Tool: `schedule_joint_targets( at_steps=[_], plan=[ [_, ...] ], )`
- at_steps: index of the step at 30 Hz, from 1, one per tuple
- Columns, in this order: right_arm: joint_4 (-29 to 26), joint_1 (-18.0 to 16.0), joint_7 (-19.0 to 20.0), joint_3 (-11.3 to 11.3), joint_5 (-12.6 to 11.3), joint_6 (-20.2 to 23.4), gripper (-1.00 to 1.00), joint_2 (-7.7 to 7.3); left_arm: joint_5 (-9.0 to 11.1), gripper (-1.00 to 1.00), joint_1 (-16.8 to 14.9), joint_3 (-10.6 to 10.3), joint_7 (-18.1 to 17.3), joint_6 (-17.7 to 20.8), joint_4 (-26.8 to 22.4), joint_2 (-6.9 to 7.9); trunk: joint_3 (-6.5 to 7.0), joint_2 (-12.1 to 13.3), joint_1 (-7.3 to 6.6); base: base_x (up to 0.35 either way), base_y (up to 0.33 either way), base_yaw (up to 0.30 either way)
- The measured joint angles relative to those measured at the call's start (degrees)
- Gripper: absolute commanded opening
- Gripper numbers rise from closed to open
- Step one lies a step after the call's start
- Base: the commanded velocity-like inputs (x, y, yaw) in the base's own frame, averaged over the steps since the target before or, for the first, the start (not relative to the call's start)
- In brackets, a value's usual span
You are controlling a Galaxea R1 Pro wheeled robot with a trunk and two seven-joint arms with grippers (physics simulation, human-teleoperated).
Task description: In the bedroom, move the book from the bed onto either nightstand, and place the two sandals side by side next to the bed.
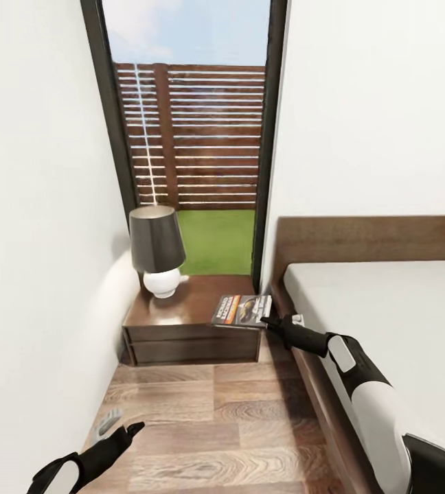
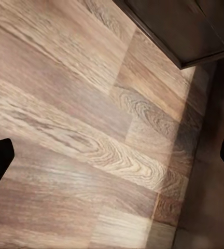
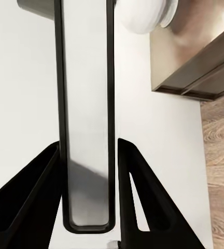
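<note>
Book (image 1: 242, 310) clamped edge-on between the right gripper (image 3: 87, 207) fingers, seen in the wrist view as a thin slab filling the gap, jaws pressed on both faces. Held just over the near right corner of the nightstand (image 1: 185, 319), part overhanging the front edge; resting or hovering, cannot tell. Judged: book leg nearly done, release left; sandal leg wholly left. Left gripper (image 1: 123, 435) low over the floor (image 2: 81, 119), jaws wide apart, nothing between. Beside it, a greyish shape (image 1: 106, 424), too blurred to name. Count: one book, one nightstand, one lamp (image 1: 158, 250) beyond the book, one bed (image 1: 387, 315) beside the right arm, two grippers.
</note>
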Motion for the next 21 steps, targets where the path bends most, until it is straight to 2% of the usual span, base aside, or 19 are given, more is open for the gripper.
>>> schedule_joint_targets(
  at_steps=[7,21],
  plan=[
    [-0.02,0.02,0.52,0.03,0.01,-0.06,-1.00,-0.02,-0.11,1.00,0.06,0.03,-0.25,-0.20,2.65,-0.16,0.00,0.00,0.00,0.328,0.027,0.000],
    [0.10,0.06,1.25,0.14,0.00,-0.03,-1.00,-0.16,-0.12,1.00,0.07,0.01,-0.35,-0.25,3.19,-0.21,0.00,0.00,0.00,0.328,0.027,0.000]
  ],
)
